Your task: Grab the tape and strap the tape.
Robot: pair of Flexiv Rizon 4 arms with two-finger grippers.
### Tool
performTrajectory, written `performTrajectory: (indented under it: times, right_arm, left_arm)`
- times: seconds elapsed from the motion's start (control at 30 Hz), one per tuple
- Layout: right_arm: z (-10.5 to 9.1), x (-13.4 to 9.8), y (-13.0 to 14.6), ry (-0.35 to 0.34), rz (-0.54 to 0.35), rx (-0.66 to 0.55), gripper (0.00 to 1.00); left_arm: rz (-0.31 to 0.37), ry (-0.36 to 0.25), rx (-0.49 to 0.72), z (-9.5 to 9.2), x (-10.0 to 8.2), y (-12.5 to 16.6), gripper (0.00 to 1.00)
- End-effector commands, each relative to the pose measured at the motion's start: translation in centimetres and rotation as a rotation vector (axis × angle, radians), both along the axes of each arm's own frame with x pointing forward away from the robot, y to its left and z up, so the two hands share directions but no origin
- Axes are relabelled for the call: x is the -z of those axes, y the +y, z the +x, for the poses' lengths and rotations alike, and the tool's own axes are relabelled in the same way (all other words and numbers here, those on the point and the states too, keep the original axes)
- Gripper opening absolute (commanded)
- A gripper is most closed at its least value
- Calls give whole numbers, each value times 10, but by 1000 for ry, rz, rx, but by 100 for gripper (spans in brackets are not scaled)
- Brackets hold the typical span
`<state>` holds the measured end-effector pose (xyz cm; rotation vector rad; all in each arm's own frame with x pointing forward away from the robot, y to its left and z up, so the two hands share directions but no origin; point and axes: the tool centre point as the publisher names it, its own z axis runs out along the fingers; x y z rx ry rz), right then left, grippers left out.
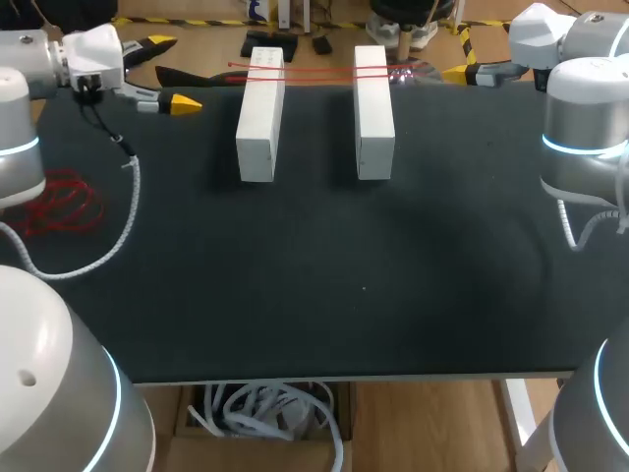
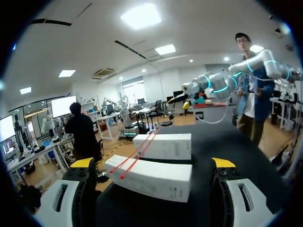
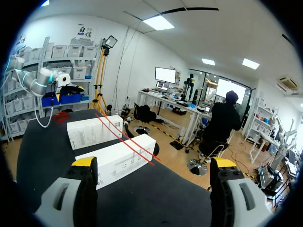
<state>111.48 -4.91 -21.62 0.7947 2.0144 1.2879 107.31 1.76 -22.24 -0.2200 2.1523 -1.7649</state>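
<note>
Both hands hung released, fingers spread wide and holding nothing: the left hand (image 2: 153, 163) over the far left corner of the table (image 1: 324, 265), the right hand (image 3: 154, 163) over its far right corner. The red tape (image 1: 319, 69) lay stretched across the far ends of two white blocks (image 1: 261, 118), side by side near the far edge. A red tangle (image 1: 61, 202) sat by the left edge.

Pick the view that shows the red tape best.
Right wrist view: both red tape strands cross the two white boxes clearly. Left wrist shows them foreshortened; head view, thin lines at the boxes' far ends.
</note>
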Motion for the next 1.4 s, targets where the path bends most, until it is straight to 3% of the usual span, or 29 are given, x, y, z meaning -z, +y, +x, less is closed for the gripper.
performTrajectory:
  times: [0.03,0.1,0.17,0.23,0.37,0.7,0.77,0.83,0.9,0.97,1.03,1.1,1.17,1.27,1.3,1.4]
  right_arm:
    - [0,0,0,-1,1,0,100]
    - [0,0,0,-1,1,0,100]
    - [0,0,0,-1,1,0,100]
    - [0,0,0,-1,1,0,100]
    - [0,0,0,-1,1,0,100]
    - [0,0,0,-1,1,0,100]
    - [0,0,0,-1,1,0,100]
    - [0,0,0,-1,1,0,100]
    - [0,0,0,-1,1,0,100]
    - [0,0,0,-1,1,0,100]
    - [0,0,0,-1,1,0,100]
    - [0,0,0,-1,1,0,100]
    - [0,0,0,-1,1,0,100]
    - [0,0,0,-1,1,0,100]
    - [0,0,0,-1,1,0,100]
    - [0,0,0,-1,1,0,100]
  left_arm:
    - [-8,1,27,4,2,1,100]
    - [-8,1,27,4,2,1,100]
    - [-45,-61,106,6,6,1,100]
    - [-12,-43,138,10,10,0,100]
    - [-17,-53,215,18,17,-6,100]
    - [-14,-8,321,43,39,-19,100]
    - [-11,-8,340,47,43,-22,78]
    - [-13,-17,369,52,48,-24,45]
    - [-8,-8,386,57,54,-24,21]
    - [-1,-6,406,62,60,-24,11]
    - [-1,-2,409,66,64,-24,14]
    - [-2,0,411,69,66,-24,0]
    - [-2,4,415,73,69,-24,2]
    - [-1,7,426,78,72,-26,22]
    - [-1,7,429,79,72,-27,22]
    - [3,12,440,83,75,-29,36]
